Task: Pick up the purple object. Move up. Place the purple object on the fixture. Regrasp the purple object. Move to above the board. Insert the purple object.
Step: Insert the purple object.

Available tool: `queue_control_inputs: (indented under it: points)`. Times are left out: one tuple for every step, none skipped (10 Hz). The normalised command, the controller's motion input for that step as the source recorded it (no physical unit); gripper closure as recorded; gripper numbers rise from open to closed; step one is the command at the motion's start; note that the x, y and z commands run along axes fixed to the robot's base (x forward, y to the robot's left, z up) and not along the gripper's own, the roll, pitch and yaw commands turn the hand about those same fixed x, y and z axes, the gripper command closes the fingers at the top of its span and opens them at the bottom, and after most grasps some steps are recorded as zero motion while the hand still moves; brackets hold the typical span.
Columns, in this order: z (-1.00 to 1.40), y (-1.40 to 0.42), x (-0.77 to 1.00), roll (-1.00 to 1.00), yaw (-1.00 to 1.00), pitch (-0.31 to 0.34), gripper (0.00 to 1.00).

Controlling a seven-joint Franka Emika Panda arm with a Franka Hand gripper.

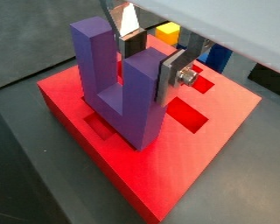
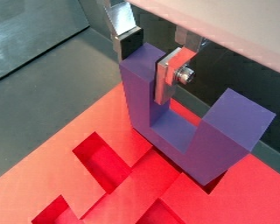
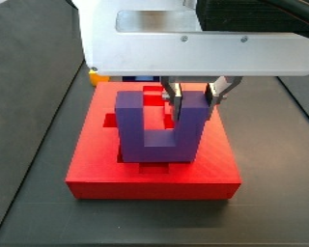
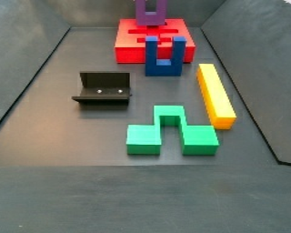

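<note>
- The purple object (image 3: 154, 123) stands prongs-up on the far red board (image 3: 93, 164), its base low over or in a recess; I cannot tell whether it is fully seated.
- My gripper (image 1: 152, 61) is clamped on one prong, fingers (image 2: 170, 74) flat against its sides.
- I judge this the insertion step: I'd keep the block upright, square to the recess, and press straight down before releasing.
- In a side view I count one blue block (image 4: 163, 57), one yellow bar (image 4: 215, 94), one green block (image 4: 170, 130) and one fixture (image 4: 103, 89).
</note>
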Motion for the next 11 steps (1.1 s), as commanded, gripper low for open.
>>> queue_control_inputs:
  points:
    - [-0.15, 0.00, -0.33, -0.05, -0.07, -0.014, 1.00]
    - [-0.03, 0.00, -0.40, -0.06, -0.09, -0.041, 1.00]
    - [-0.01, 0.03, -0.41, -0.03, -0.11, -0.029, 1.00]
    - [-0.05, 0.00, -0.16, -0.04, -0.08, 0.000, 1.00]
    - [-0.19, 0.00, 0.23, 0.00, 0.00, 0.013, 1.00]
    - [-0.44, 0.00, 0.42, -0.03, 0.00, 0.000, 1.00]
    - [-0.64, 0.00, 0.48, -0.06, 0.00, 0.000, 1.00]
    - [-0.76, 0.00, 0.48, -0.04, 0.00, 0.000, 1.00]
    - [-0.83, 0.00, 0.46, -0.01, 0.00, 0.000, 1.00]
    - [-0.89, -0.07, 0.38, 0.00, 0.00, 0.000, 1.00]
    - [-0.86, -0.05, 0.34, 0.00, 0.00, 0.000, 1.00]
